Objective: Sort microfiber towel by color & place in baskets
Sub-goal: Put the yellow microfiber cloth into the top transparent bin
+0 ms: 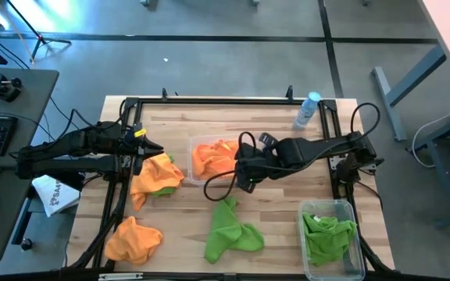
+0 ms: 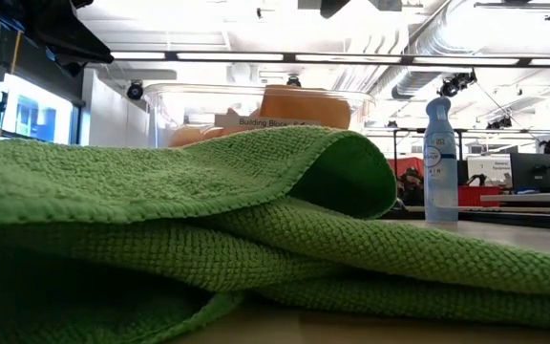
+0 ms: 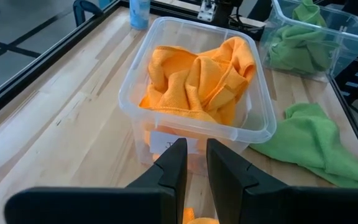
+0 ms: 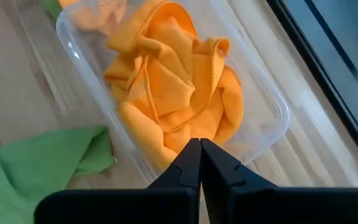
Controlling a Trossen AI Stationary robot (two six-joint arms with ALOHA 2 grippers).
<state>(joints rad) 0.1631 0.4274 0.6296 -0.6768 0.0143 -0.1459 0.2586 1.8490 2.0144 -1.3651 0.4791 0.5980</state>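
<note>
A clear basket (image 1: 197, 145) at the table's middle holds orange microfiber towels (image 4: 173, 87). A second basket (image 1: 348, 211) at the near right holds a green towel (image 1: 328, 234). Lying loose on the table are one green towel (image 1: 229, 230), an orange towel (image 1: 131, 238) at the near left, and an orange towel over a green one (image 1: 158, 176). My right gripper (image 4: 199, 152) hangs shut and empty over the orange basket's right end. My left gripper (image 3: 196, 149) stays left of that basket, its fingers slightly apart, with nothing between them.
A clear bottle with a blue cap (image 1: 307, 109) stands at the far right. A black frame (image 1: 209, 100) runs round the table. In the low view the loose green towel (image 2: 208, 220) fills the foreground. Bare wood lies between the two baskets.
</note>
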